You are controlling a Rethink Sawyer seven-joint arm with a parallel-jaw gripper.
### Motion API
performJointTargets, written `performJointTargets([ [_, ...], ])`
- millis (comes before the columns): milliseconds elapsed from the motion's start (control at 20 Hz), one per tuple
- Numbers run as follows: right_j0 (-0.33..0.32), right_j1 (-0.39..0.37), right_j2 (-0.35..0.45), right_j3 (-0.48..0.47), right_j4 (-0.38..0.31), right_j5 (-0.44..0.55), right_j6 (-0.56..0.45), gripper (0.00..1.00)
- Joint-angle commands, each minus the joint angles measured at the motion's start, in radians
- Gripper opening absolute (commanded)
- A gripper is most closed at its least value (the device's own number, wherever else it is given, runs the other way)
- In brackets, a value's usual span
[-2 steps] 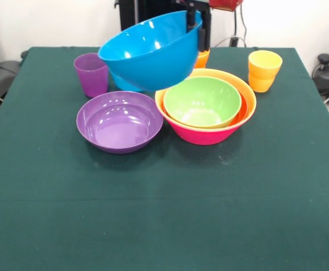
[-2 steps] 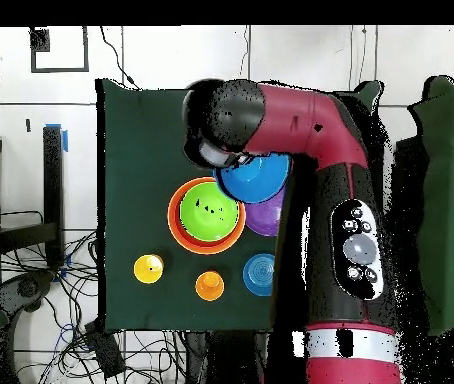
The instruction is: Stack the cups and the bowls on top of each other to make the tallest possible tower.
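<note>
My gripper (image 1: 197, 28) is shut on the rim of a large blue bowl (image 1: 150, 51), holding it tilted in the air above the table. Below and to the right stands the tower: a pink bowl (image 1: 204, 135) with an orange bowl (image 1: 249, 100) and a green bowl (image 1: 201, 101) nested in it. A purple bowl (image 1: 119, 121) sits alone to its left. From overhead, the blue bowl (image 2: 256, 180) hangs beside the green bowl (image 2: 209, 210) and partly over the purple bowl (image 2: 268, 220). A purple cup (image 1: 91, 73), a yellow cup (image 1: 264, 70) and an orange cup (image 1: 203, 58) stand behind.
A small blue bowl (image 1: 125, 84) peeks out behind the lifted bowl; overhead it (image 2: 259, 272) lines up with the orange cup (image 2: 209, 286) and yellow cup (image 2: 149, 268). The green tablecloth (image 1: 164, 214) stretches wide at the front. Cables lie beyond the table's edges.
</note>
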Motion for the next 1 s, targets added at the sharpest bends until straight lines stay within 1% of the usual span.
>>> performJointTargets([
  [50, 0.036, 0.003, -0.033, 0.148, 0.019, -0.099, 0.21, 0.0],
  [500, 0.058, -0.018, -0.087, 0.285, 0.056, -0.247, 0.211, 0.0],
  [800, 0.086, -0.027, -0.123, 0.339, 0.09, -0.307, 0.226, 0.0],
  [1000, 0.099, -0.049, -0.14, 0.378, 0.119, -0.33, 0.222, 0.0],
])
